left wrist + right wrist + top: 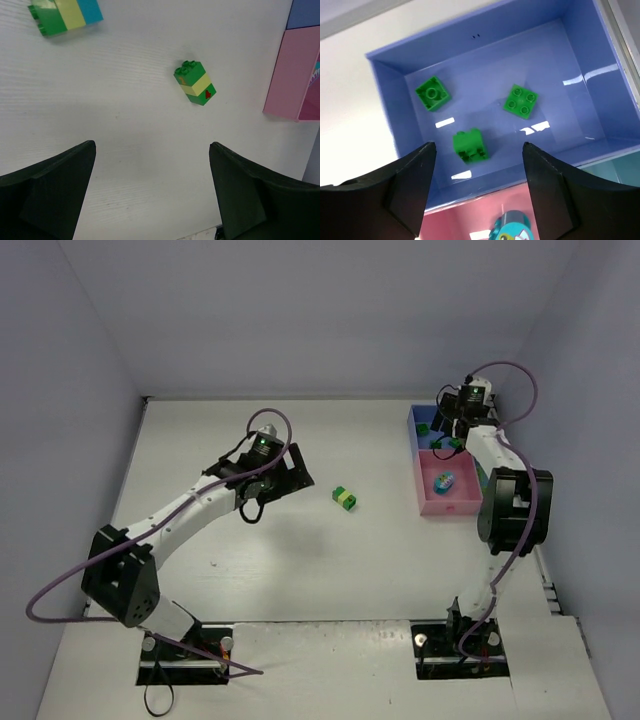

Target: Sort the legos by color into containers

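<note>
White bench (300, 570), seen from above. At far right, a rectangular blue plastic tray (580, 45) is joined to a rectangular pink plastic tray (445, 508). Left end effector (152, 145) hangs over bare bench, jaws wide apart, nothing btwn them. Right end effector (477, 147) hangs over blue tray, jaws apart, gripping nothing. Green-yellow-green brick stack (195, 83) lies mid-bench, left of trays. Green, yellow-green & cyan stack (66, 15) lies apart from it. 3 small green bricks (433, 93) sit loose in blue tray, one directly below right end effector. Cyan rounded piece (512, 227) sits in pink tray.
</note>
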